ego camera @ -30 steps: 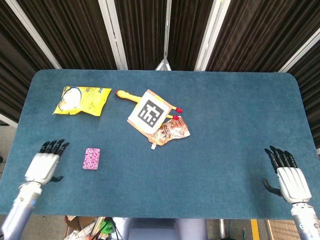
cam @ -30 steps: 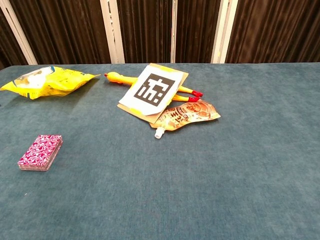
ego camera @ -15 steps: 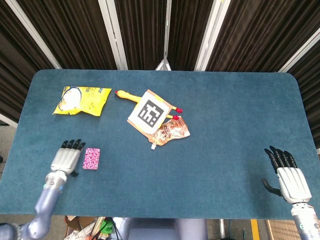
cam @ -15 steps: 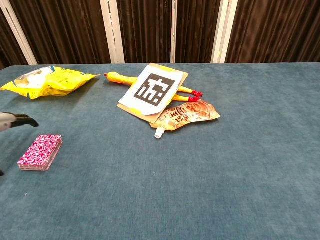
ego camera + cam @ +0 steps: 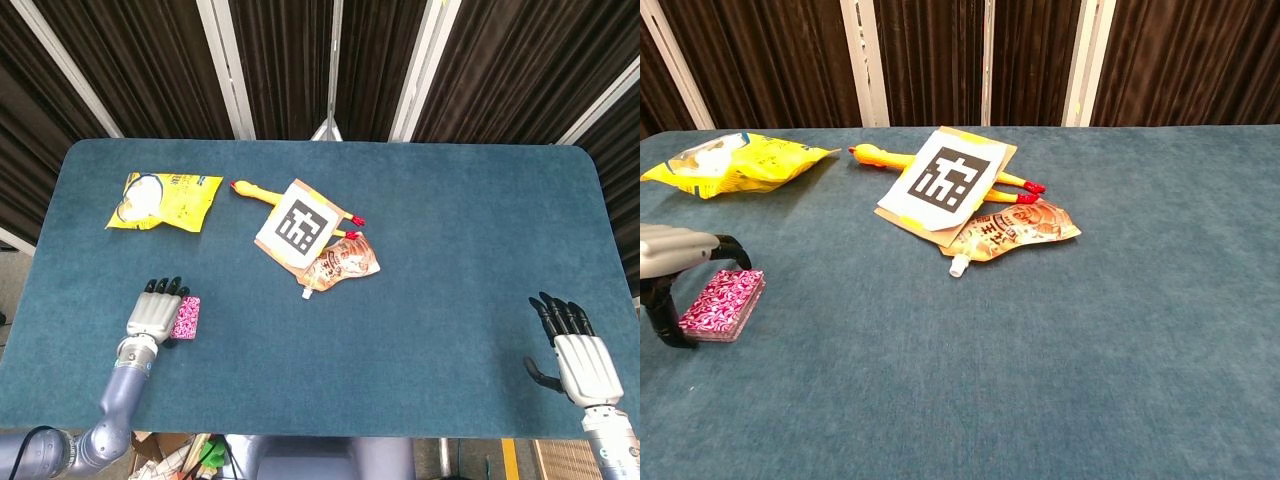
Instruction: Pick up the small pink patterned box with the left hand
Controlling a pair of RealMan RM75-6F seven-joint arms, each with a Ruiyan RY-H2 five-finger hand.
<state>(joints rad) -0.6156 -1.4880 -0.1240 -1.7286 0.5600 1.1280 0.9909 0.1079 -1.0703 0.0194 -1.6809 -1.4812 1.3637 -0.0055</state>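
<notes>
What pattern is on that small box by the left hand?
The small box has a pink-and-white swirly print on top, clearest in the chest view.

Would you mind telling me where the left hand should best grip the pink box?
Grip the pink box across its two short end edges, from above. It lies flat and thin on the table, so only those edges offer purchase. The left hand is already over its left side.

Left hand [image 5: 670,262] cut off by chest view's left edge, contact with pink patterned box [image 5: 720,304] unclear, rubber chicken [image 5: 256,193] mid-body hidden under marker card [image 5: 298,225], pouch [image 5: 342,262] print unreadable.
</notes>
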